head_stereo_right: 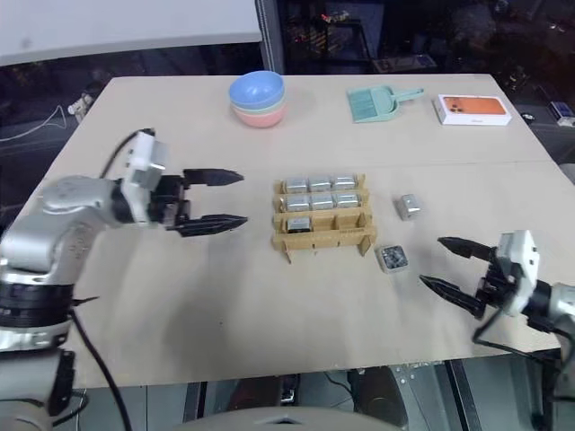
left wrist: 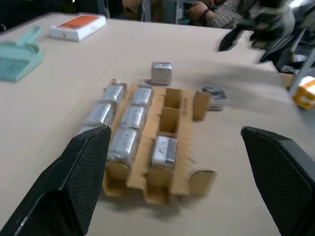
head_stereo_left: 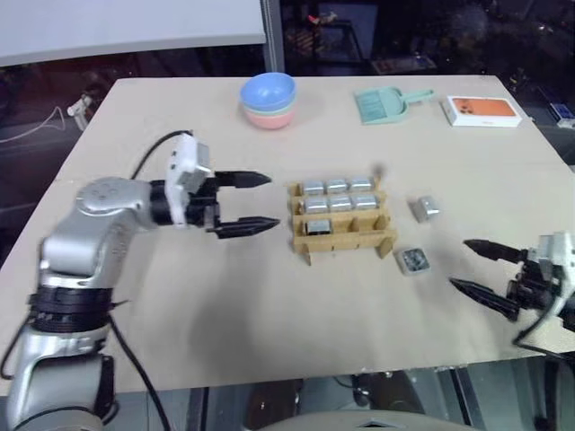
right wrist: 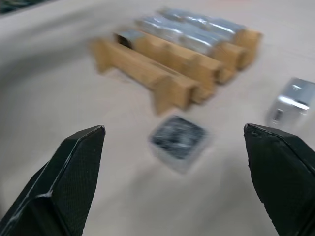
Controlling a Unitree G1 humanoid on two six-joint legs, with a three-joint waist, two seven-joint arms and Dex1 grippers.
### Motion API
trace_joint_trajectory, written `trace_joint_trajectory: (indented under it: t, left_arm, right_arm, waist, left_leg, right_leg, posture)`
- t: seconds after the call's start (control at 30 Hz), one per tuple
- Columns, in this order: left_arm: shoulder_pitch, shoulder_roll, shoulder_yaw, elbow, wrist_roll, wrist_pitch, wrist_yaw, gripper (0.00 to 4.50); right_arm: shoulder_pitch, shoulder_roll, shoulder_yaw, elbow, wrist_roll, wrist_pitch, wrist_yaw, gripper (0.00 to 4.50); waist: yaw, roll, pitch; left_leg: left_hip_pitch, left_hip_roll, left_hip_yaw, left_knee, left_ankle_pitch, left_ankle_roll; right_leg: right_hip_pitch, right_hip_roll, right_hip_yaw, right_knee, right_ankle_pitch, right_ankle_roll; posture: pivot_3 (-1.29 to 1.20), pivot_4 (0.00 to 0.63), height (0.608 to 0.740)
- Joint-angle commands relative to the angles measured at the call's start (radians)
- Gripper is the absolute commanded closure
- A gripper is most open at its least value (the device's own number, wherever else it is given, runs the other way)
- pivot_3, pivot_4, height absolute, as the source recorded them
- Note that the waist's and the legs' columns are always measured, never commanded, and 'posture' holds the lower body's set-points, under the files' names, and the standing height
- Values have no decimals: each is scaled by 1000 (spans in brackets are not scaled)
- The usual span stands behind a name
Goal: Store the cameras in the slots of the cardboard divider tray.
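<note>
The tray (head_stereo_left: 341, 220) sits mid-worktop (head_stereo_left: 269, 296), three rows of three slots. The far row holds three cameras (head_stereo_left: 337, 186), the middle row three more, and the near row has one at its left end (head_stereo_left: 317, 226); the two remaining near-row slots look empty. So seven appear stored and two slots are left to fill.

Two cameras lie loose on the worktop to the tray's right. One with a dark speckled face (head_stereo_left: 414, 260) rests just beside the tray's near right corner; the other, plain silver (head_stereo_left: 426, 209), lies a little farther back and apart from the tray. Judging by the count, these two should finish the job.

The right claw (head_stereo_left: 474, 267) hovers near the worktop's front right, wide open and holding nothing, pointing toward the speckled camera, which looks like its likely next pick. The left claw (head_stereo_left: 243, 205) is raised left of the tray, pointing at it, also wide open and empty.

Farther back stand stacked bowls (head_stereo_left: 269, 100), a green dustpan (head_stereo_left: 384, 103) and an orange-and-white box (head_stereo_left: 484, 110), all well clear of the work.
</note>
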Motion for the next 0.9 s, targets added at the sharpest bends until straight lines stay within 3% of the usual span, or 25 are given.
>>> trace_joint_trajectory:
  t: [0.03,0.1,0.2,0.5,0.63,0.9]
  left_arm:
    - [32,69,86,-92,-83,75,-24,127]
    - [73,110,123,-121,-109,102,-47,127]
    - [160,180,183,-159,-121,113,-101,127]
    - [286,229,305,-193,-146,127,-133,127]
    - [300,234,316,-196,-152,130,-136,127]
    - [310,242,321,-195,-148,121,-147,127]
  right_arm:
    - [-101,12,34,69,-116,-18,-145,0]
    - [-166,43,60,100,-143,-13,-208,0]
    - [-197,77,91,79,-98,40,-191,0]
    - [-71,51,163,-74,-7,201,-86,0]
    - [-59,47,205,-52,-68,131,-68,0]
    - [-94,106,243,23,-182,35,-170,0]
  waist:
    - [-1,1,0]
    - [-4,1,0]
    - [-11,0,0]
    - [-6,0,0]
    - [-10,0,0]
    - [-12,1,0]
  left_leg:
    - [0,0,0,0,0,0]
    - [0,-1,0,0,0,0]
    - [-2,-1,0,-2,0,0]
    - [-5,-1,1,-2,0,0]
    - [-3,0,1,-2,0,0]
    - [-3,0,2,-3,0,0]
  right_leg:
    - [0,0,0,0,0,0]
    - [0,0,0,0,0,0]
    - [-3,1,0,0,0,-1]
    - [-6,0,1,0,0,0]
    - [-5,0,1,0,0,0]
    - [-6,1,1,1,0,0]
  posture:
    - [0,150,740]
    - [0,150,740]
    - [0,150,740]
    - [0,150,740]
    - [0,150,740]
    - [0,150,740]
